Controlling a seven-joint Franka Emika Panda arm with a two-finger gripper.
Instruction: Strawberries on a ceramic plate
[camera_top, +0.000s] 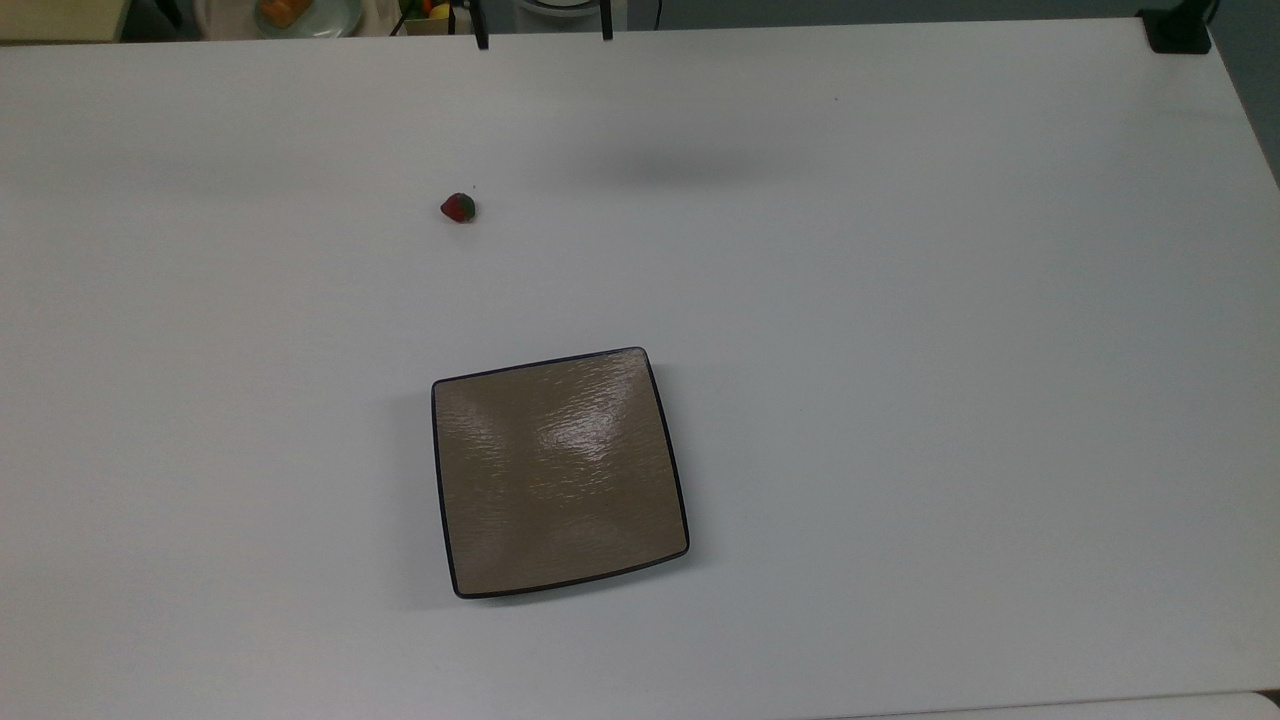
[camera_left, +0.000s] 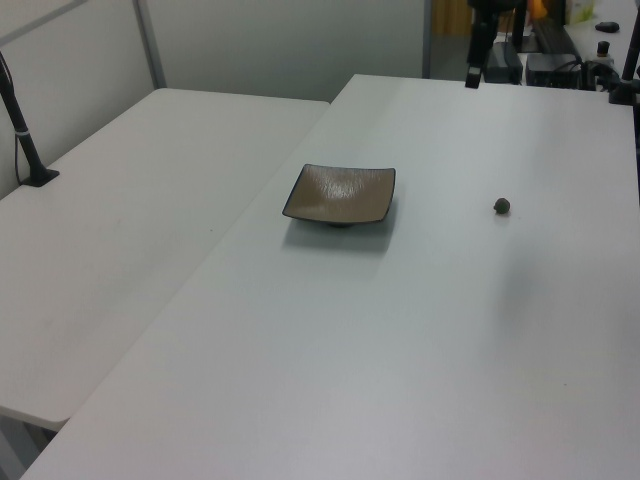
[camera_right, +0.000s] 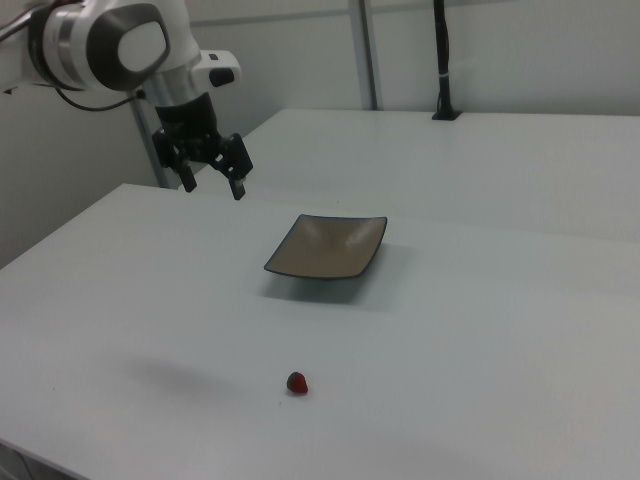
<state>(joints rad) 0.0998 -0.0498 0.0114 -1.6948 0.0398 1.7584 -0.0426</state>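
A tiny red strawberry (camera_top: 458, 208) with a green cap lies alone on the white table, well apart from the plate; it also appears as the strawberry (camera_left: 502, 206) and the strawberry (camera_right: 297, 383). The square tan-brown ceramic plate (camera_top: 560, 470) with a thin dark rim sits empty near the table's middle, seen again as the plate (camera_left: 340, 194) and the plate (camera_right: 328, 247). My gripper (camera_right: 212, 183) hangs open high above the table at the right view's upper left, holding nothing. Its two dark fingers (camera_top: 482, 38) poke in at the top view's upper edge.
A pale round dish (camera_top: 300, 15) with orange food sits beyond the table's far edge. A black clamp (camera_top: 1178, 30) is fixed at the top view's upper right corner. A second white table (camera_left: 120, 220) adjoins, carrying a black post (camera_left: 25, 130).
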